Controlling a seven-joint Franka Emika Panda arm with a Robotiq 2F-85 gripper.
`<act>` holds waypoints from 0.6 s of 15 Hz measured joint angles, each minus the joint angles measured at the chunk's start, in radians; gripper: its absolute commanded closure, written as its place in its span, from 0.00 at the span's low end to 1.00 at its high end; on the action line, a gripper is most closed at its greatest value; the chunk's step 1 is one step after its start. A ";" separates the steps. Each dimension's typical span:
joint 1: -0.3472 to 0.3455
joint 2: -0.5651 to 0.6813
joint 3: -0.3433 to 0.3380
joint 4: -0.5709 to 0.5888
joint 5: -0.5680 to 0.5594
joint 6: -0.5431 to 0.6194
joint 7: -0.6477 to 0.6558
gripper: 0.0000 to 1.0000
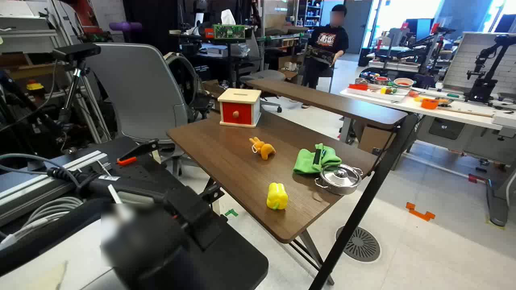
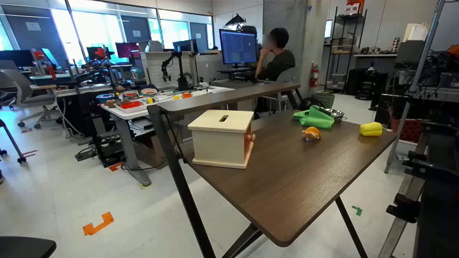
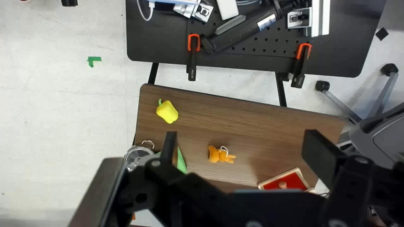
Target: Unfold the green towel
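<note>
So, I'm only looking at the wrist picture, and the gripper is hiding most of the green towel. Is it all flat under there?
Observer: No. In an exterior view the green towel sits bunched up on the table, not spread out.
Operator: Aw. Is there anything on it?
Observer: Yes, an exterior view shows something black across it, but I can't tell what it is.
Operator: Ooh. And the box with the red front, what's its top like? It's blocked for me.
Observer: In both exterior views its top is pale, with a slot in it.
</note>
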 measured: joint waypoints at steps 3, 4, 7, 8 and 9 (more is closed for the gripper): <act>0.000 0.002 0.000 0.001 -0.003 0.000 0.000 0.00; 0.000 0.008 0.001 0.000 -0.013 0.006 0.001 0.00; 0.000 0.065 0.008 0.000 -0.046 0.064 0.006 0.00; 0.000 0.097 0.011 0.000 -0.056 0.097 0.011 0.00; 0.000 0.134 0.015 0.000 -0.063 0.132 0.015 0.00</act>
